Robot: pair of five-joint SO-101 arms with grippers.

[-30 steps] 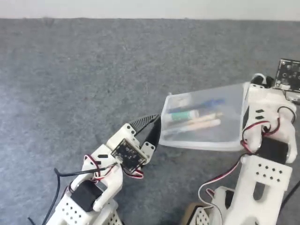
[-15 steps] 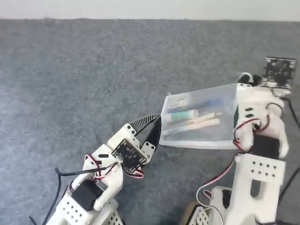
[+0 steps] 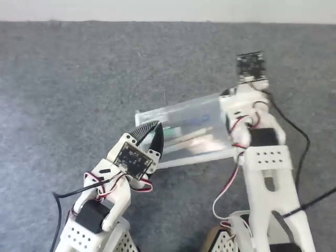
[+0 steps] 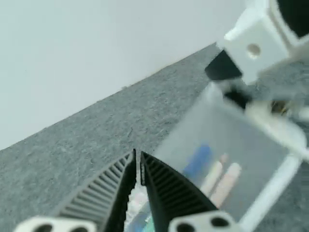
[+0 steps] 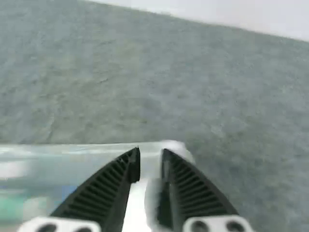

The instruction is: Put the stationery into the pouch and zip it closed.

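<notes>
Right gripper (image 5: 149, 155) is opening at 1 end of the clear pouch (image 3: 189, 123). Left gripper (image 4: 138, 157) is pinched together at the other end, zip pull unclear. Pens and pencils (image 4: 215, 171) lie inside, over the grey table (image 3: 79, 73). Loading looks done, zipping likely remains.

A clear pouch (image 3: 190, 111) near table centre, long axis from 8 to 2 o'clock; stationery (image 3: 185, 135) lies lengthwise inside.
</notes>
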